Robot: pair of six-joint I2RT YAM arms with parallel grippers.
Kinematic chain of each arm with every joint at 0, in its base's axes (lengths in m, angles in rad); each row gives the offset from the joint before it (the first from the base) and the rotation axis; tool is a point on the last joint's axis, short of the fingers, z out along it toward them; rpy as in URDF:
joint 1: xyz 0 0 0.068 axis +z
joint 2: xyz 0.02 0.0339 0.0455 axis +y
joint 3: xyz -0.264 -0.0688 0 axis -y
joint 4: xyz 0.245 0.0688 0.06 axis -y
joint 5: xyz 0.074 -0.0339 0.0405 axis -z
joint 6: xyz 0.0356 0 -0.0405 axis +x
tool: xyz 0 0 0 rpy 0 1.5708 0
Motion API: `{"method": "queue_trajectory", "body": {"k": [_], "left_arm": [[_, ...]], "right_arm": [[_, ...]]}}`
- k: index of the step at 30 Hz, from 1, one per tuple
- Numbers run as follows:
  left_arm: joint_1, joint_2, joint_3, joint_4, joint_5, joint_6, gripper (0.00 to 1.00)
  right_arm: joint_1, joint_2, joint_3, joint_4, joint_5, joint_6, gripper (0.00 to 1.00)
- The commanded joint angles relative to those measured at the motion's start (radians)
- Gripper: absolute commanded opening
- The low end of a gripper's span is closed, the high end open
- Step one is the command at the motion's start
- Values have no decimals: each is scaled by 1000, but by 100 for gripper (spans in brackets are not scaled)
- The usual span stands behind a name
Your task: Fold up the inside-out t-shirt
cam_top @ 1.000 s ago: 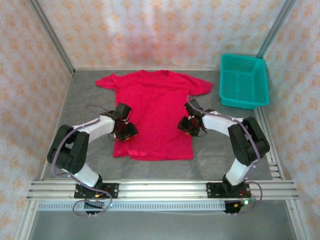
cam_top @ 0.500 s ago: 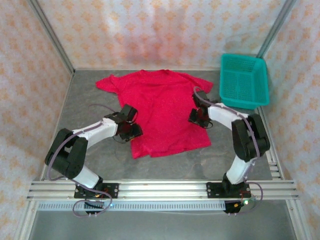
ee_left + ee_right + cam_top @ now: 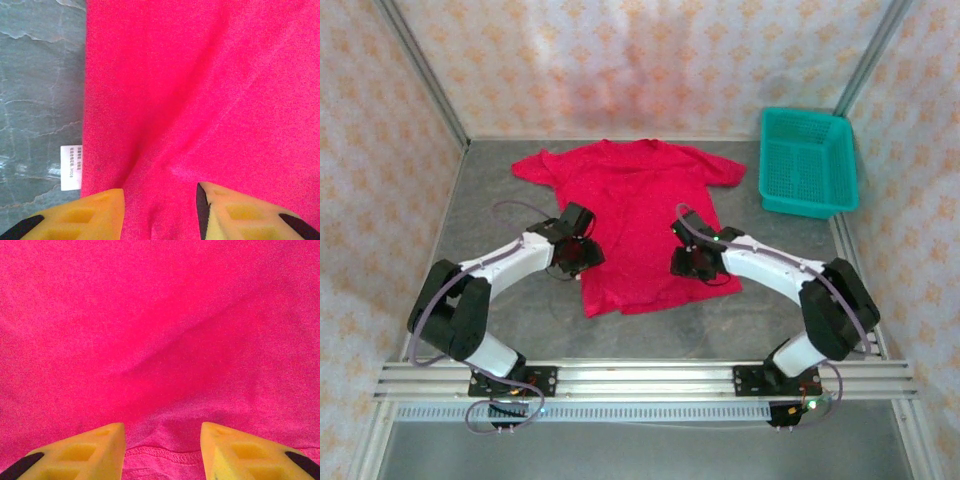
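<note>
Top external view: the inside-out t-shirt [image 3: 645, 200] lies spread flat on the grey table [image 3: 500, 210], in the middle and toward the far side, with its collar toward the far wall and a sleeve out to the left and to the right. Its near hem runs at a slant, nearer on the left than on the right. A teal basket [image 3: 802, 205] stands at the far right, apart from the shirt's right sleeve.

My left pincer [image 3: 582, 255] is down at the shirt's left edge, about halfway along the body. My right pincer [image 3: 692, 262] is over the near right part of the shirt, just inside the hem.

Left wrist view: my yellow fingers [image 3: 85, 215] stand apart with red cloth across the gap. A soft fold runs down into that gap. The cloth's edge lies just to the left, and a small white tag [image 3: 70, 167] sticks out from it onto the bare table.

Right wrist view: my fingers [image 3: 240, 452] stand apart too, over red cloth. A crease leads toward the gap, and the stitched hem [image 3: 160, 452] lies between them.

For either pincer, I cannot tell whether cloth is pinched or only lies beneath.
</note>
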Motion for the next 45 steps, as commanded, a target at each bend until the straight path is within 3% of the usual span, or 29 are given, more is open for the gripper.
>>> {"method": "queue_trajectory", "body": {"k": [1,8,11,15,19,26,28,30,38,40,43,45], "left_arm": [[-9,-55,-22,-59,-65,9,44],[-33,-156,-75,-68,-126,75,44],[-43,-193,-98,-54,-132,95,44],[-65,-216,-104,-44,-135,119,44],[-110,-224,-89,-38,-129,172,44],[-180,-230,-34,-41,-114,293,46],[-180,-222,-18,-58,-127,303,46],[-180,-215,-9,-71,-138,305,46],[-180,-200,-9,-76,-140,282,46],[-180,-201,-8,-79,-140,281,46],[-180,-203,-4,-87,-144,284,46],[-180,-205,-3,-88,-141,290,45]], "right_arm": [[33,51,17,9,39,30,44],[55,147,64,30,39,38,40],[57,152,77,27,36,38,30],[57,144,91,4,44,35,10],[58,122,108,-36,45,32,0],[58,77,111,-44,42,22,2],[58,102,120,-46,22,19,30],[60,129,128,-43,4,18,39],[69,209,153,-52,24,8,38],[69,221,154,-51,24,8,32],[69,219,159,-58,31,10,9],[69,208,162,-69,39,14,3]]}}
